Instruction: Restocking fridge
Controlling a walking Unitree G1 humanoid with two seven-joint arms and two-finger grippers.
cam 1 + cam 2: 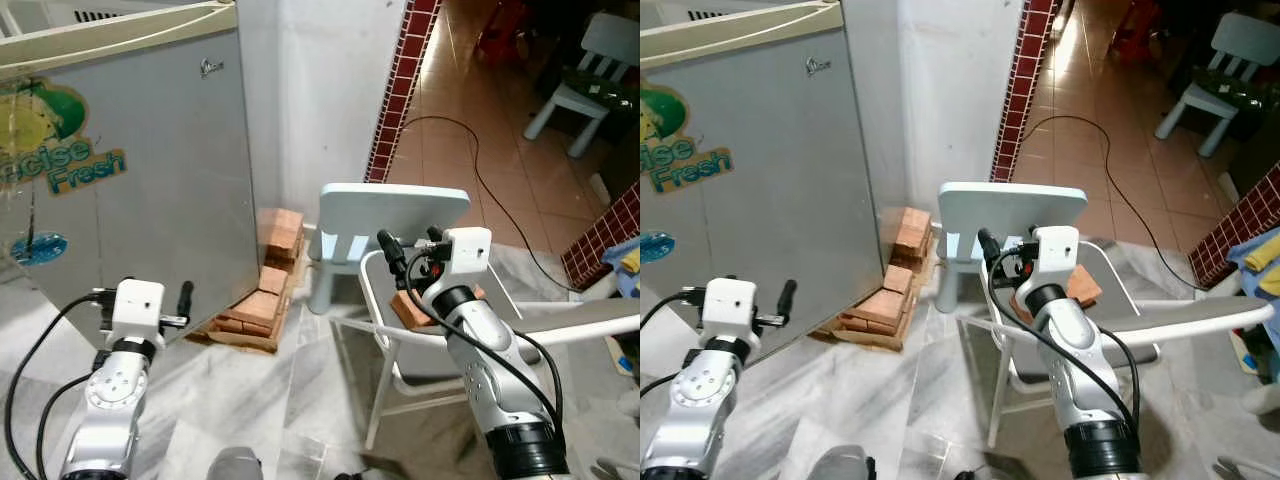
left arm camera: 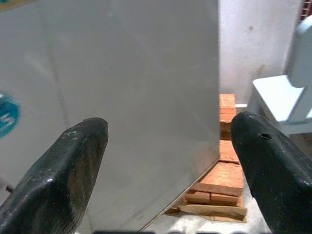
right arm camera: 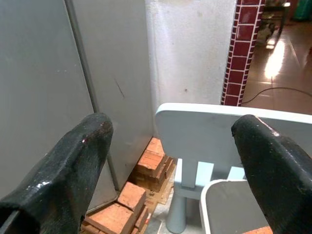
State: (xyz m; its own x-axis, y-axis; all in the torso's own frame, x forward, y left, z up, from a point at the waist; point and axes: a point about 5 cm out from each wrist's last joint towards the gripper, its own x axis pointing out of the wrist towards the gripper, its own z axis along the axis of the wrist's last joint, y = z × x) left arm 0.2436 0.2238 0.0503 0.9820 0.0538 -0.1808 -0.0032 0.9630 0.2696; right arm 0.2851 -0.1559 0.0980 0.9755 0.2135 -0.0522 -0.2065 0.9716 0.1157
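Observation:
The grey fridge (image 1: 150, 170) stands closed at the left, with a green "Fresh" sticker (image 1: 60, 165) on its front door. My left gripper (image 1: 142, 293) is held low in front of that door, open and empty. In the left wrist view its two black fingers (image 2: 73, 165) stand wide apart, facing the grey fridge panel (image 2: 146, 87). My right gripper (image 1: 412, 243) is raised over a white plastic chair (image 1: 385, 330), open and empty. In the right wrist view its fingers (image 3: 78, 161) are spread towards the fridge corner (image 3: 97, 73). No goods for stocking can be made out.
Red bricks (image 1: 270, 270) are stacked on cardboard at the fridge's corner by the white wall. A pale blue child's chair (image 1: 390, 215) stands beside them. One brick (image 1: 412, 312) lies on the white chair. A black cable (image 1: 490, 180) crosses the tiled floor; another small chair (image 1: 590, 70) stands far right.

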